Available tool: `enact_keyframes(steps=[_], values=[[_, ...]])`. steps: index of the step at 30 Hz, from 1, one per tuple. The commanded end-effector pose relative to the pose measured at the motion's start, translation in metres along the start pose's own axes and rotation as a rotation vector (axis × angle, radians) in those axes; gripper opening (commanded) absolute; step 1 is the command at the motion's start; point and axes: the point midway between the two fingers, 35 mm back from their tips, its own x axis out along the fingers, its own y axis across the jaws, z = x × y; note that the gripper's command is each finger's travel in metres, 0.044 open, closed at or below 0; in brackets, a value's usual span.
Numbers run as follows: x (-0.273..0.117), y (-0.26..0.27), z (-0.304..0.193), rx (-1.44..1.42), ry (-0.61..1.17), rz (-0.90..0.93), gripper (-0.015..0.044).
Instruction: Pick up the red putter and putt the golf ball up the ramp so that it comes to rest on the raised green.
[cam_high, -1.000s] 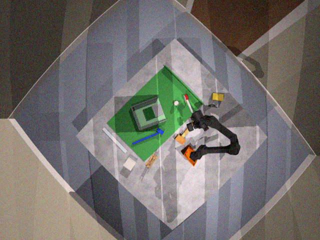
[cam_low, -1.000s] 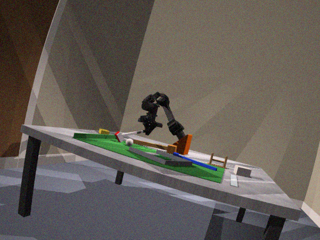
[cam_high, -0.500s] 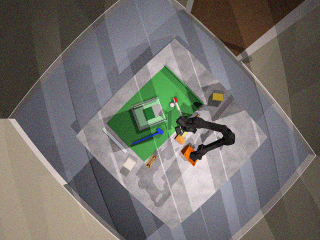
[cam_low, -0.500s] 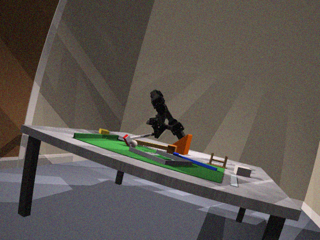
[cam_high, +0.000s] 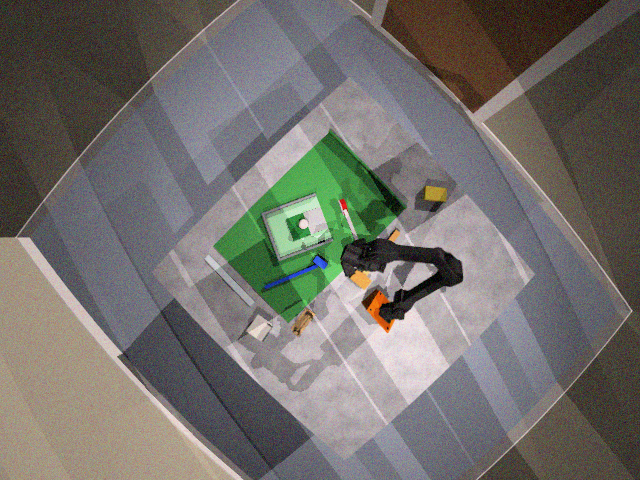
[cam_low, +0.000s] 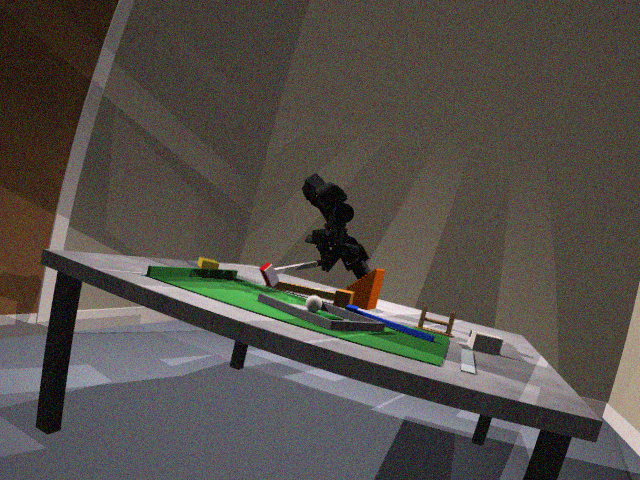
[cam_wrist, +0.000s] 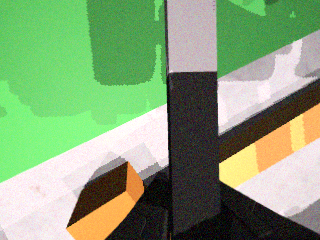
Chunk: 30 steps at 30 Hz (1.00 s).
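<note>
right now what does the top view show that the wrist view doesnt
Only the top view shows the golf ball resting inside the walled raised green, the putter's red head, the blue putter, the yellow block and the arm's orange base. Only the wrist view shows, close up, the putter shaft rising out of the claw that is shut on it. Both show the green mat and an orange block beside it.
</note>
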Motion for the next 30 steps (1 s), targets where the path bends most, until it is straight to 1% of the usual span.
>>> enact_keyframes(steps=[1, 5, 6, 30], values=[[-0.020, 0.001, 0.001, 0.004, -0.005, 0.003, 0.0000], [-0.033, 0.000, 0.000, 0.005, -0.005, 0.001, 0.0000], [-0.024, 0.000, 0.000, 0.000, -0.004, 0.002, 0.0000], [-0.024, 0.000, 0.000, 0.000, -0.004, 0.002, 0.0000]])
